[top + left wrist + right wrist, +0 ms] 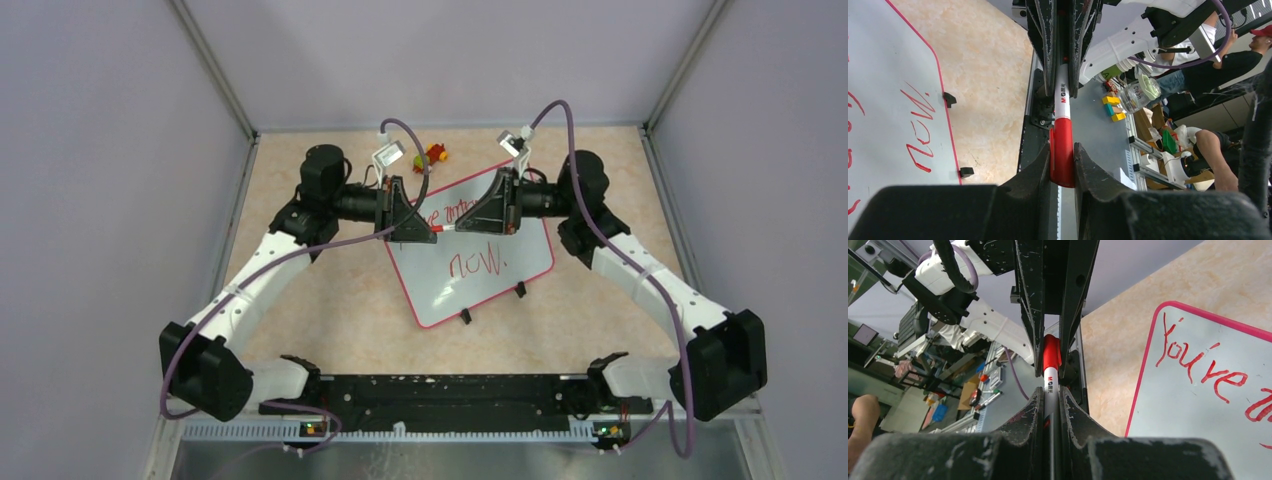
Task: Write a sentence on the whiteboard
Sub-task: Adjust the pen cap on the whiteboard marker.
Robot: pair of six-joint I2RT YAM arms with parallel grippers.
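I see both arms meeting above the far end of the whiteboard (pixel 470 295), which lies flat and skewed on the table (pixel 330 300). The red sentence (pixel 478 265) is partly hidden beneath them. My left gripper (pixel 428 234) clamps the marker (pixel 446 228) by its red cap (pixel 1063 150), and my right gripper (pixel 466 226) pinches the white barrel (pixel 1050 390).
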